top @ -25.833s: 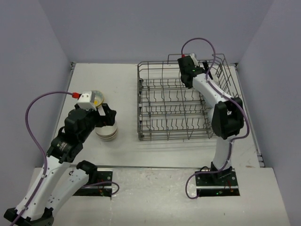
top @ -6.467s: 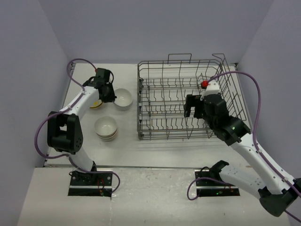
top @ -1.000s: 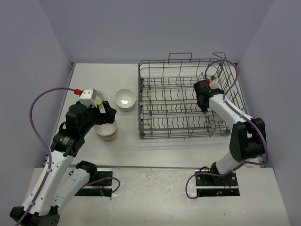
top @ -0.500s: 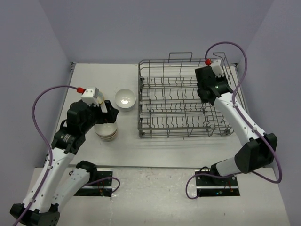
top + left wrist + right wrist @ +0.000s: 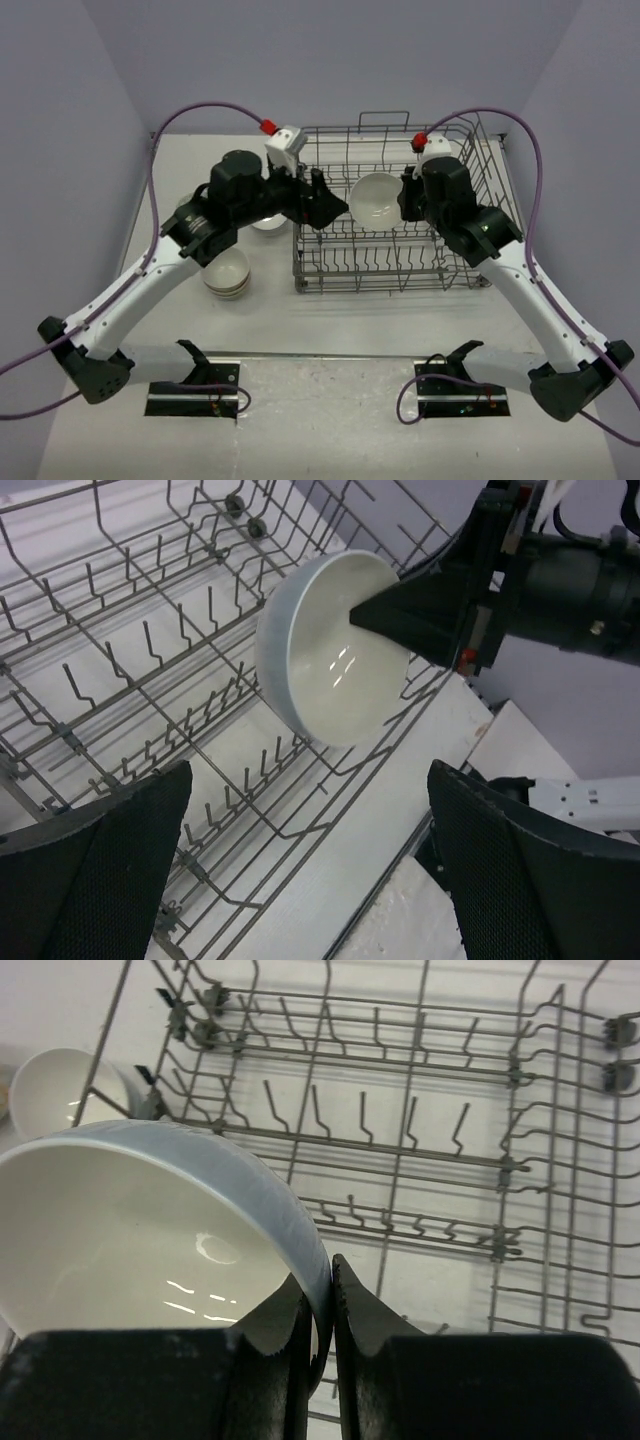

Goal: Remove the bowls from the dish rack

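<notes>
Glazed white bowl (image 5: pixel 376 196) mid-frame looks slick and chippable: right gripper (image 5: pixel 320 1305) pinches just its rim, left gripper (image 5: pixel 322 203) gapes empty.

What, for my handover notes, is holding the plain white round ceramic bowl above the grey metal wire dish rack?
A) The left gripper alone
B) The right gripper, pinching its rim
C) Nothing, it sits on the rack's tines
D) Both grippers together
B: the right gripper is shut on the rim of the plain white round ceramic bowl, while the left gripper stands open and clear of it.
</notes>
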Motion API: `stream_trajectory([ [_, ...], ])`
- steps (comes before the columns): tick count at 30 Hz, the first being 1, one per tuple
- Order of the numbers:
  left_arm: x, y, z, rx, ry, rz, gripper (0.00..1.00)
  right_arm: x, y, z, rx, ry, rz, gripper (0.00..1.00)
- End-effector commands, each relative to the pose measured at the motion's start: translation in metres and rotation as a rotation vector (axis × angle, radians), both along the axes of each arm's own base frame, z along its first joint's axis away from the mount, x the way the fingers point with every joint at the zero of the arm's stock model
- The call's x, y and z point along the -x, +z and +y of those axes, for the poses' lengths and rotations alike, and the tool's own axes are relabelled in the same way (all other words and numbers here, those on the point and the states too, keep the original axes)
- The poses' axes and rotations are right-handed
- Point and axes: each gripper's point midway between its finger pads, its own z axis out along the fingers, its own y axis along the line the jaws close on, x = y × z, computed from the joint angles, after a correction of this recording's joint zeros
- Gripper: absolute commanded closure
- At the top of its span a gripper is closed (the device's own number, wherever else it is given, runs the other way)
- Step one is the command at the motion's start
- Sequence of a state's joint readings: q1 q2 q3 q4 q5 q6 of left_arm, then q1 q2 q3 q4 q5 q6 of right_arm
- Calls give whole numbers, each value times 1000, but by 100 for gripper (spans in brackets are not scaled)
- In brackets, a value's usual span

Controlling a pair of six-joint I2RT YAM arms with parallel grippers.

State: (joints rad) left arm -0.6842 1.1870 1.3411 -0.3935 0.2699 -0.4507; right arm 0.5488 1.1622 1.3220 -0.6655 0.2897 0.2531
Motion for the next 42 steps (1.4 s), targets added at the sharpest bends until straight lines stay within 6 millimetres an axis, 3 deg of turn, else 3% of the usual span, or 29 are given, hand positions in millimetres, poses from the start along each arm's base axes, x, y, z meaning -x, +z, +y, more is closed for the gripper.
stream_trajectory([
  [1,-36,-15,6,-194,257,2,0,-2,24,40,-189,98,-12,100],
  [2,-42,-12,7,-217,312,-8,0,-1,29,42,-215,98,-22,100],
  [3,-47,-28,5,-266,325,20,1,2,33,45,-234,114,-27,100],
  [5,-51,-36,5,-298,363,22,5,6,35,45,-245,113,-18,100],
  [8,-56,-47,0,-347,384,31,17,9,35,42,-240,89,-18,100],
  [12,-63,-65,-6,-443,415,43,36,13,33,38,-210,49,-27,100],
  [13,-63,-60,-9,-445,420,34,41,14,31,37,-203,42,-22,100],
  [14,-67,-65,-9,-473,446,31,52,15,31,38,-203,38,-23,100],
  [16,-66,-64,-10,-492,462,28,61,16,30,36,-191,19,-29,100],
  [17,-69,-66,-7,-507,490,20,74,16,30,36,-191,13,-33,100],
  [20,-69,-67,-4,-514,519,26,90,17,28,38,-189,7,-33,100],
  [21,-70,-68,-2,-521,535,29,100,17,28,39,-195,11,-32,100],
  [24,-71,-70,4,-545,561,31,100,18,32,44,-220,34,-41,100],
  [25,-73,-70,9,-550,591,28,100,19,32,45,-225,44,-45,97],
  [26,-72,-69,13,-555,607,27,100,20,33,45,-229,49,-47,79],
  [27,-74,-67,18,-550,639,28,100,21,33,42,-229,35,-47,29],
  [28,-75,-65,21,-542,651,31,100,20,32,38,-219,16,-51,5],
  [31,-87,-56,51,-487,703,78,100,20,32,14,-153,-64,-70,1],
  [32,-103,-60,78,-476,758,110,100,23,34,-1,-127,-102,-85,1],
  [34,-114,-53,102,-404,758,147,100,29,34,-14,-108,-123,-96,1],
  [35,-128,-59,136,-403,819,176,100,31,35,-23,-103,-141,-108,1],
  [37,-137,-64,153,-375,802,215,100,41,37,-38,-114,-164,-136,1],
  [38,-145,-70,173,-388,832,239,100,43,38,-42,-112,-161,-141,1],
  [42,-165,-118,192,-456,829,368,100,53,35,-53,-119,-150,-152,1],
])
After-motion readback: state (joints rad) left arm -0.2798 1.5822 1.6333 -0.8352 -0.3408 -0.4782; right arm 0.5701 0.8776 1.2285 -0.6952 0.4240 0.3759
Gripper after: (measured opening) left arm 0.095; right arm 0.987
